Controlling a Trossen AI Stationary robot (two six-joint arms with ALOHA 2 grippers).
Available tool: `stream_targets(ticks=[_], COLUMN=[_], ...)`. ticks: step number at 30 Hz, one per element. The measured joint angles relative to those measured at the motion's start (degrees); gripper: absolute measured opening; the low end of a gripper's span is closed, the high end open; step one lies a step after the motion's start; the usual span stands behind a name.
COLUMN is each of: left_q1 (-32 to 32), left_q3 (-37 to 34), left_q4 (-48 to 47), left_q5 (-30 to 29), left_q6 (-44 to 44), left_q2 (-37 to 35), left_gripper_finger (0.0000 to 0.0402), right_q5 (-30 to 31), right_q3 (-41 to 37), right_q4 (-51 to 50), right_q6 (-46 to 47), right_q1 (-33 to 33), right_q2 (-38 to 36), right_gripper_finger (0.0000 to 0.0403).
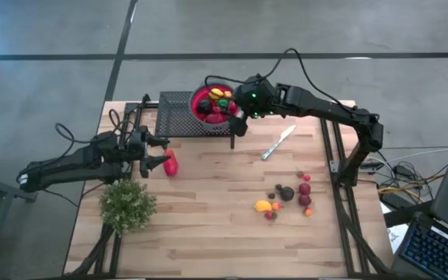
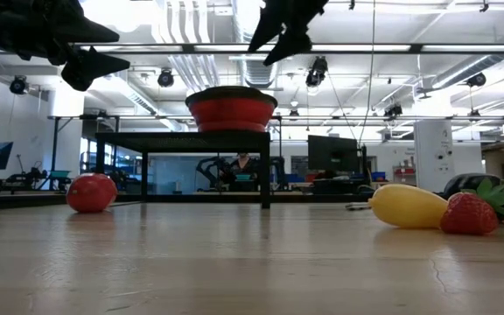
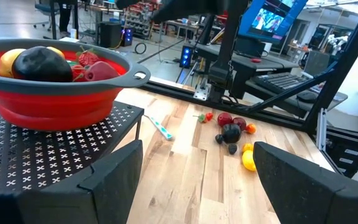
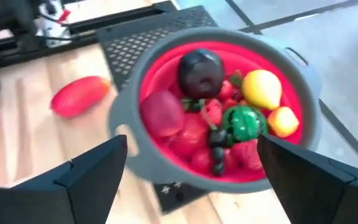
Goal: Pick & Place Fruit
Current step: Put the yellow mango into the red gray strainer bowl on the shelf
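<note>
Above the red bowl [image 1: 213, 105], right gripper [image 1: 236, 118] wide and empty; bowl already holds much fruit [image 4: 219, 118]. Left gripper [image 1: 152, 153] wide beside the larger red piece [image 1: 170, 164]; scattered fruits [image 1: 289, 196] remain on bench [image 1: 208, 225]

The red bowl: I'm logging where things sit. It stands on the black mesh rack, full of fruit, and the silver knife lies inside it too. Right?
Not quite. The red bowl does stand on the black mesh rack with fruit in it, but the silver knife is not inside. The high view shows it lying on the wooden table, to the right of the rack.
</note>
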Motion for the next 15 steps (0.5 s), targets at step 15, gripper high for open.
stream_targets(ticks=[15], left_q1=[-0.02], left_q3=[0.0], left_q4=[-0.02], left_q5=[0.0], left_q6=[0.01], left_q2=[0.0], left_gripper_finger=[0.0312], right_q5=[0.2], right_q3=[0.48], right_q4=[-8.9], right_q6=[0.62], right_q1=[13.04], right_q2=[-5.98], right_gripper_finger=[0.0287])
